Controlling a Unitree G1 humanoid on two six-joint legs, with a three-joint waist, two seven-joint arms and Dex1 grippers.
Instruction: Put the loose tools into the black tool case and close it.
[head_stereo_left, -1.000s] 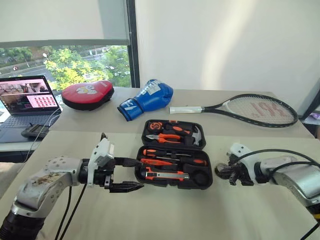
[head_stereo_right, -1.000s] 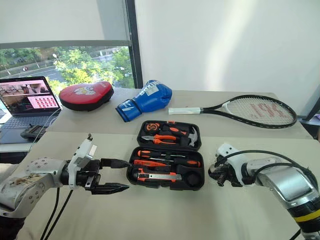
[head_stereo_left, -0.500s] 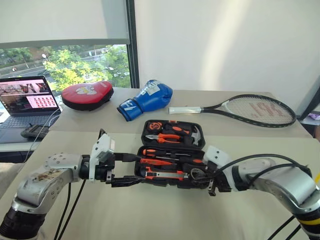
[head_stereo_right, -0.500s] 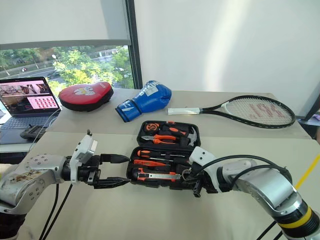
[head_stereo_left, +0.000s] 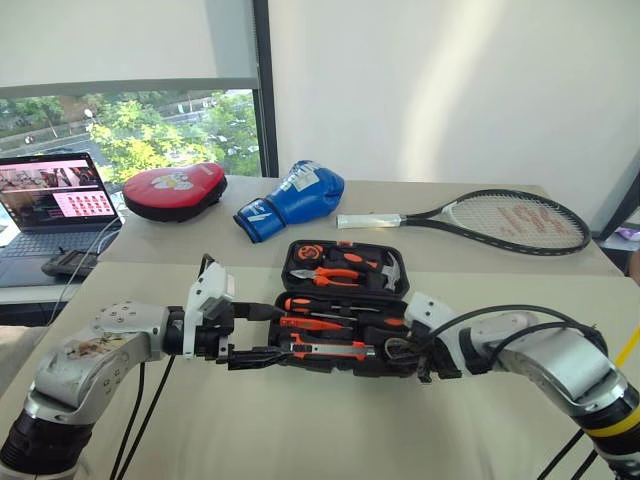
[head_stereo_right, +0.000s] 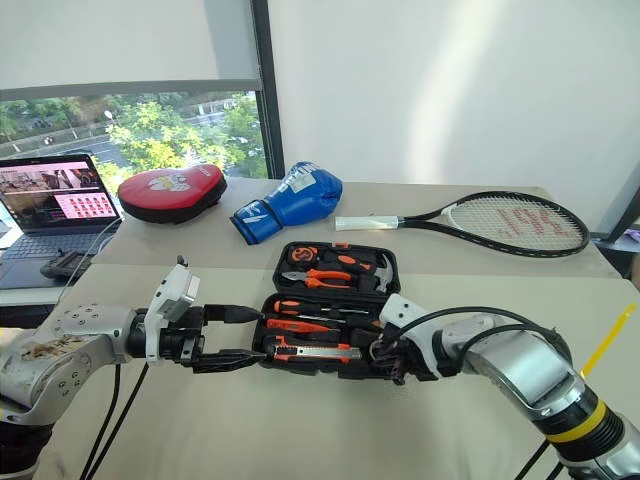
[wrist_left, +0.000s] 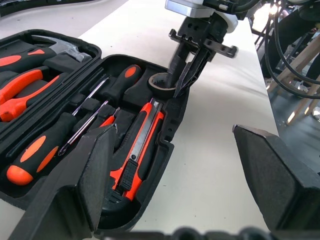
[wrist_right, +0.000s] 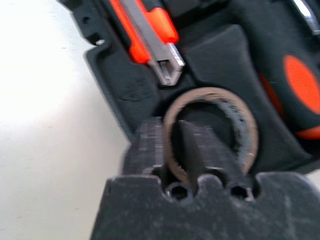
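A: What is seen at the left?

B: The left gripper (head_stereo_left: 272, 335) is held just beside the black tool case's (head_stereo_left: 345, 243) left edge, jaws spread wide, nothing gripped.

A: And what has changed?

B: 1 second ago the right gripper (wrist_left: 180, 85) was kept out to the case's right. Now it is set over the near right corner, where the tape roll (wrist_right: 210, 92) is seated in its round recess. Whether the roll is gripped or released cannot be told. Only the closing is judged left.

- black moulded-plastic tool case (head_stereo_left: 345, 320), orange/black tools inside
- blue boxing glove (head_stereo_left: 293, 199) w/ white lettering
- red oval punch pad (head_stereo_left: 174, 189), black rim
- beige tabletop (head_stereo_left: 330, 430)
- black-framed tennis racket (head_stereo_left: 500, 219), red logo
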